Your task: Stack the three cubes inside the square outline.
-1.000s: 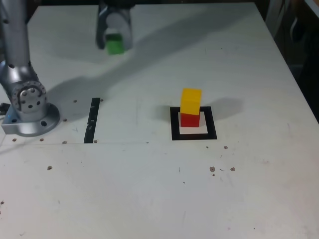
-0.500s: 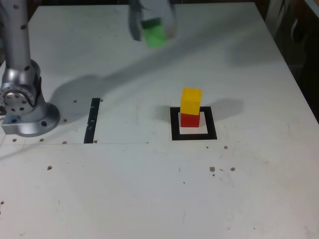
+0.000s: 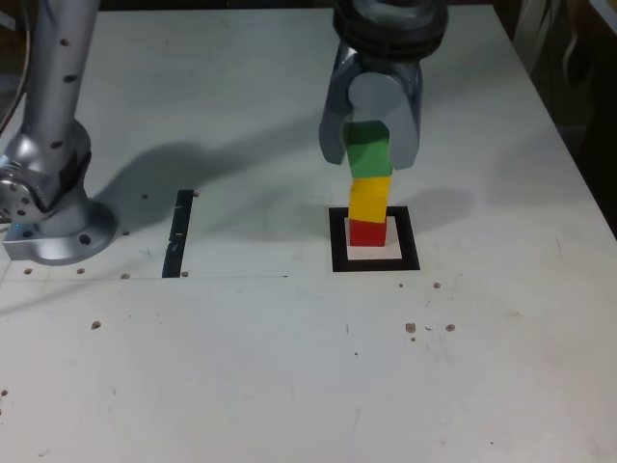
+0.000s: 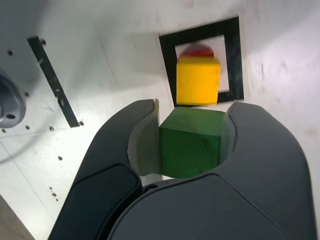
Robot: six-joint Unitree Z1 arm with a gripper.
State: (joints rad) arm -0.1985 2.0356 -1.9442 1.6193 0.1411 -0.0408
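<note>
My gripper (image 3: pixel 370 152) clamps the green cube (image 3: pixel 367 150) just above the yellow cube (image 3: pixel 369 198) on the red cube (image 3: pixel 366 232); I judge squaring all 4 edges before release matters

Matt green cube (image 4: pixel 190 145), smooth dark plastic hand (image 4: pixel 192 132), scuffed white table (image 3: pixel 289 367).

Bare table (image 3: pixel 289 367) lies all round the square outline (image 3: pixel 336 241); only the tape strip (image 3: pixel 179 231) and arm base (image 3: pixel 48 207) stand well aside
</note>
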